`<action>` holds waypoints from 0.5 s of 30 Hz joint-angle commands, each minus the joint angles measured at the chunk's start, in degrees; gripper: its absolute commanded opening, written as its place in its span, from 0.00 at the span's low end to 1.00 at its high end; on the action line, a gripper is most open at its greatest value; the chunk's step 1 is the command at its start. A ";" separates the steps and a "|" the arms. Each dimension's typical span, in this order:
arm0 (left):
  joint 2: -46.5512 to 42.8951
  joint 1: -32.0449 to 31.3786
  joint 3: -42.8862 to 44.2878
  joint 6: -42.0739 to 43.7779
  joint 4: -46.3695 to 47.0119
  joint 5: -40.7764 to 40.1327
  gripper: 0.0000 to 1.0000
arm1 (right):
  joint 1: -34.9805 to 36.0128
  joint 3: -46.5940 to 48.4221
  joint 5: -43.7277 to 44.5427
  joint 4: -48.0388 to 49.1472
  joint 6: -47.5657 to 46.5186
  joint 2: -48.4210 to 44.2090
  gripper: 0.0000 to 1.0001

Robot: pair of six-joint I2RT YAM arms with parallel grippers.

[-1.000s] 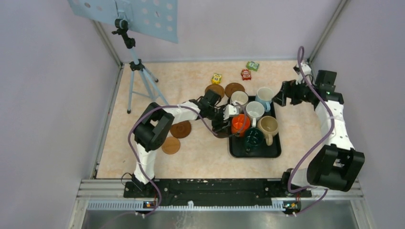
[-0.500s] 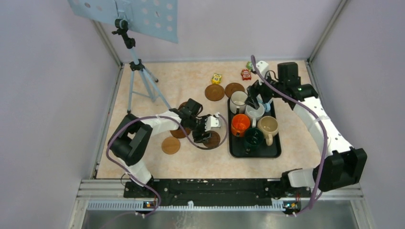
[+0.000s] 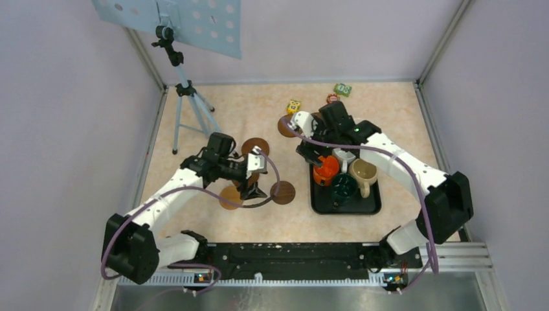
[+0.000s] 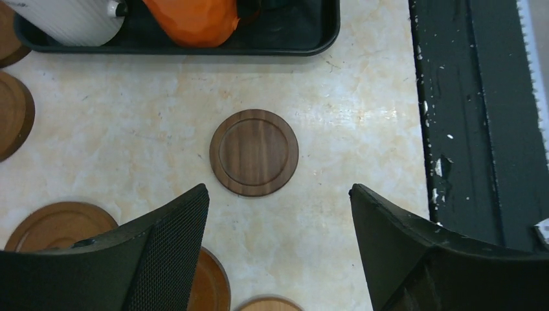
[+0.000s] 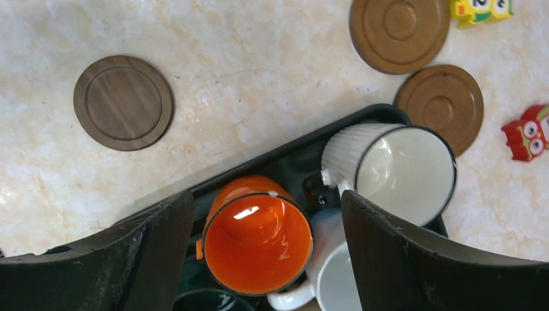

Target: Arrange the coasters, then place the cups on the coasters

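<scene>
A dark brown coaster (image 4: pixel 254 152) lies flat on the table ahead of my left gripper (image 4: pixel 278 194), which is open and holds nothing. In the top view that coaster (image 3: pixel 283 192) sits left of the black tray (image 3: pixel 346 207), to the right of the left gripper (image 3: pixel 254 179). More coasters (image 3: pixel 231 197) (image 3: pixel 256 145) lie around it. My right gripper (image 5: pixel 265 197) hovers open over the orange cup (image 5: pixel 257 236), one finger on each side, not touching it. The white dark-rimmed cup (image 5: pixel 401 172), a white cup (image 5: pixel 336 278) and the dark green cup (image 3: pixel 343 188) crowd it; the beige cup (image 3: pixel 363 171) stands further right.
Two coasters (image 5: pixel 399 32) (image 5: pixel 440 103) lie behind the tray, near yellow (image 5: pixel 482 10) and red (image 5: pixel 527 133) toy blocks. A tripod (image 3: pixel 184 97) stands at the back left. The black rail (image 4: pixel 479 116) runs along the table's near edge.
The left gripper set the dark coaster down left of the tray, opened and drew back to the left. The right arm swung from the far right over to the orange cup.
</scene>
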 commanded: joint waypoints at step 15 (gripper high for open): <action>-14.71 10.18 -2.37 -8.05 -8.42 4.18 0.93 | 8.91 -1.43 10.13 6.86 -7.05 17.33 0.83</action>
